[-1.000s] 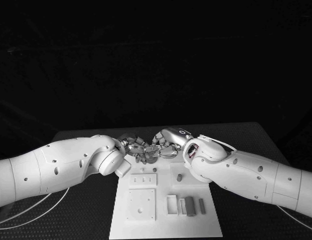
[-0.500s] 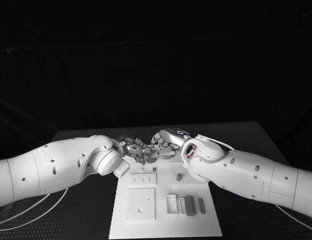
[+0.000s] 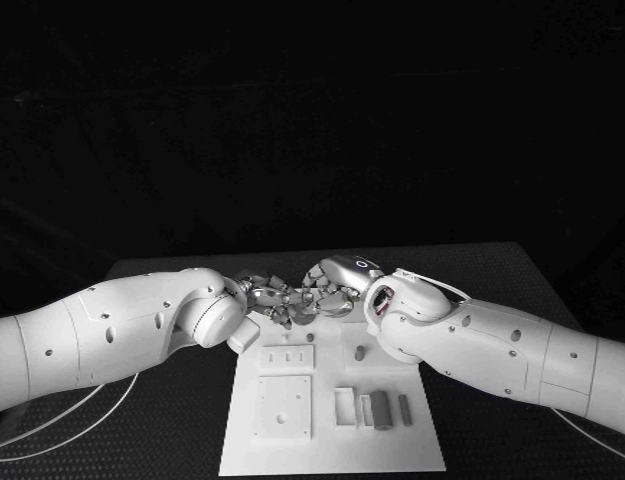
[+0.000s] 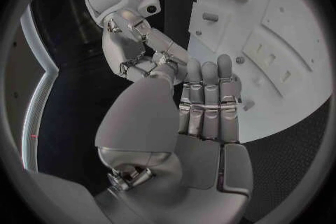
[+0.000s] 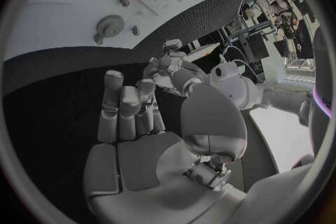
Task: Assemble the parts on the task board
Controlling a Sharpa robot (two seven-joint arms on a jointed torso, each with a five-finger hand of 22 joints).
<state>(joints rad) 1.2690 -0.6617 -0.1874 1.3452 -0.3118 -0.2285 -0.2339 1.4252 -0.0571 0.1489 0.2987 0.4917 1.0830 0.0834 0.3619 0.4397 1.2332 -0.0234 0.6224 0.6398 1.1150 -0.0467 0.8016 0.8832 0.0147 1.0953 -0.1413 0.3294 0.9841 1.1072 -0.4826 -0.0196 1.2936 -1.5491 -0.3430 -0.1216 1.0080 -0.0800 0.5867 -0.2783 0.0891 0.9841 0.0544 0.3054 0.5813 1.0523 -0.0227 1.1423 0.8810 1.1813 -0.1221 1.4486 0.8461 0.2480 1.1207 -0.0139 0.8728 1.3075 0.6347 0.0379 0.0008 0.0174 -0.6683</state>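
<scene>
left hand (image 3: pixel 265 298): we see it at the far edge of the task board (image 3: pixel 334 450), fingertips meeting the right hand's; in the left wrist view (image 4: pixel 203 101) the fingers lie straight and together, thumb tip against the other hand's fingers. whether a small part sits in there we cannot tell.
right hand (image 3: pixel 334 290): fingers point at the left hand, tips touching or nearly so; in the right wrist view (image 5: pixel 129 109) the fingers are bent with nothing seen in the palm. holding or not, we cannot tell.
task board: white plate, centre of the table, just under and near of both hands.
parts: grey bars (image 3: pixel 380 410) lie near the board's right side, a small peg (image 3: pixel 358 353) stands closer to the hands, a round toothed piece (image 5: pixel 110 25) rests on the board in the right wrist view.
risk 1: we judge a hand-to-hand pass here; a tiny piece could slip out between the fingertips and drop off the far edge.
risk 2: fingers could jam together, both hands being so tight.
risk 3: the forearms hang low over the board and could nudge the peg.
</scene>
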